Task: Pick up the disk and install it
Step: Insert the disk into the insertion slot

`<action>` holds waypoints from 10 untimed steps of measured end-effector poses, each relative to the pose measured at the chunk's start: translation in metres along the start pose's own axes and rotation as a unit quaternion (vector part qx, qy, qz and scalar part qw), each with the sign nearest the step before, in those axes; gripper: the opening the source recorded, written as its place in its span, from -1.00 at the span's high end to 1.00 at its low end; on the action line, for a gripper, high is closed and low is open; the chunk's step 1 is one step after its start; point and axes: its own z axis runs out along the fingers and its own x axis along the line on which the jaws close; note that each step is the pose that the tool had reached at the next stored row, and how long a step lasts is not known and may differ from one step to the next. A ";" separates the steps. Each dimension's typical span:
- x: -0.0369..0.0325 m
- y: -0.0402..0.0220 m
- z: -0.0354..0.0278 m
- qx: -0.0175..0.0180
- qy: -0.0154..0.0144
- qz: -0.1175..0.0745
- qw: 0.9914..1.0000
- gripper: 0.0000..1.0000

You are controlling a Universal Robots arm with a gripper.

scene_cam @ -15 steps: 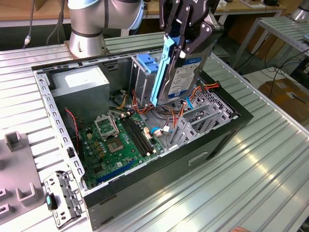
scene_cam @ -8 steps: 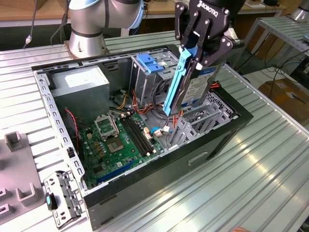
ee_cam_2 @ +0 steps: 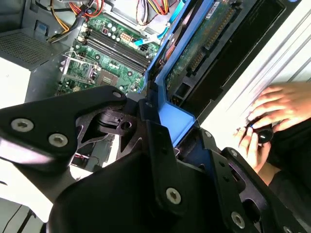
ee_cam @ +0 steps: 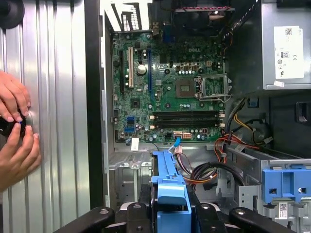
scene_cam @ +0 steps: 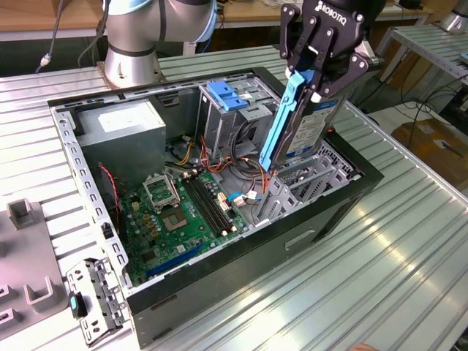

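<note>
Blue-railed and tilted on edge, the disk [scene_cam: 308, 130] is clamped between the jaws of the gripper [scene_cam: 319, 79], its lower end held at the metal bay [scene_cam: 292, 189] inside the open computer case [scene_cam: 241, 284].

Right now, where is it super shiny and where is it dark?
Exterior view: light glares off the ribbed table. Second wrist view: the table beside the hand washes out white. First wrist view: the motherboard is evenly lit, the fan in shadow.
</note>
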 end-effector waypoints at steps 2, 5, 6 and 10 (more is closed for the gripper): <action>0.0000 -0.0013 0.0000 0.000 0.000 0.000 1.000 0.26; 0.0000 -0.0013 0.0000 0.000 0.000 0.000 1.000 0.26; 0.0000 -0.0013 0.0000 0.000 0.000 0.000 1.000 0.26; 0.0000 -0.0014 0.0000 0.000 0.000 0.000 1.000 0.26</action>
